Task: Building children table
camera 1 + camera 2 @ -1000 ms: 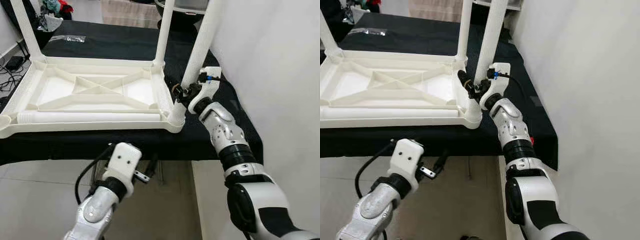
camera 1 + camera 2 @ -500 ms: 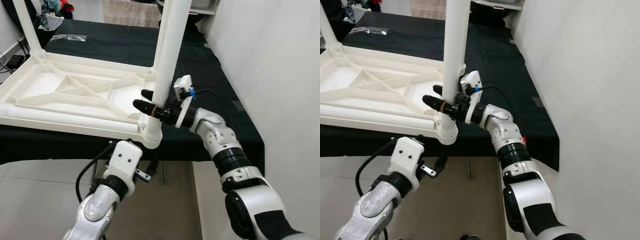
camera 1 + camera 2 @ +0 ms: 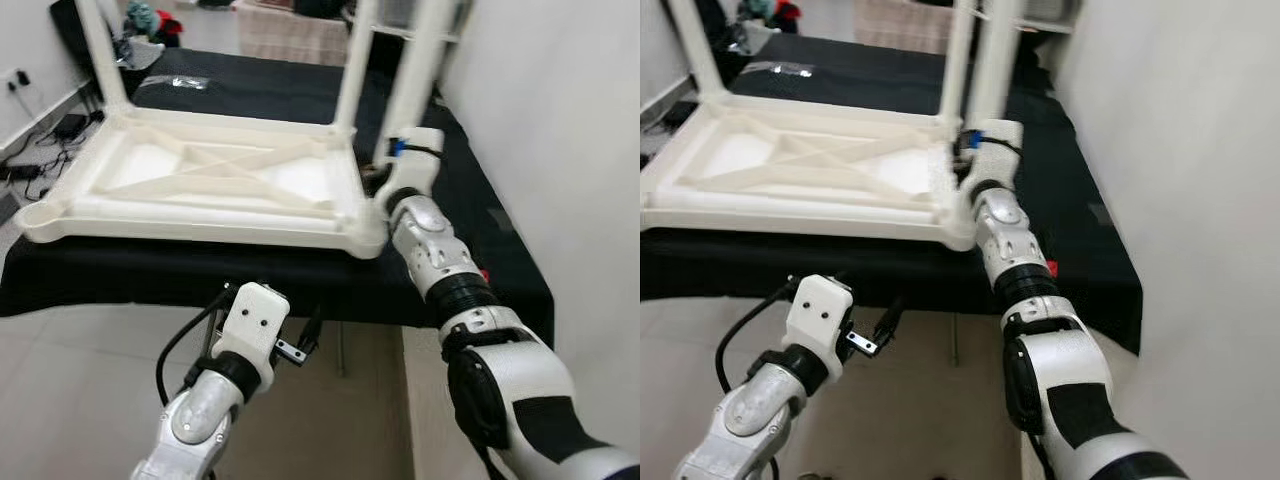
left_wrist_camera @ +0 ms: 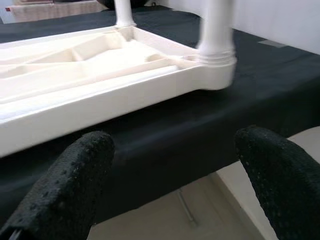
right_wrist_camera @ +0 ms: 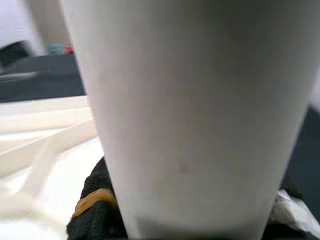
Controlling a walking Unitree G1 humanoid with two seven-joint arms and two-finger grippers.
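Observation:
A white plastic children's table [image 3: 210,165] lies upside down on a black-covered surface [image 3: 150,285]. Three legs stand up from its corners. The near left corner socket [image 3: 35,214] holds no leg. My right gripper [image 3: 383,187] is shut on the near right leg [image 3: 420,60] just above its socket. In the right wrist view that leg [image 5: 195,115] sits between the black fingers [image 5: 92,210]. My left gripper [image 4: 175,165] hangs open below the front edge of the surface, with nothing between its fingers, and faces the table's near right corner [image 4: 216,75].
A white wall [image 3: 560,150] runs close along the right side. Cables [image 3: 40,140] lie on the floor at the far left. Clothes [image 3: 150,20] are piled beyond the surface. A clear plastic bag [image 3: 190,83] lies on the black cloth behind the table.
Half a second ago the near right corner was swung toward me and leftward with the right gripper on its leg. Now the table lies square again. The camera view has also shifted.

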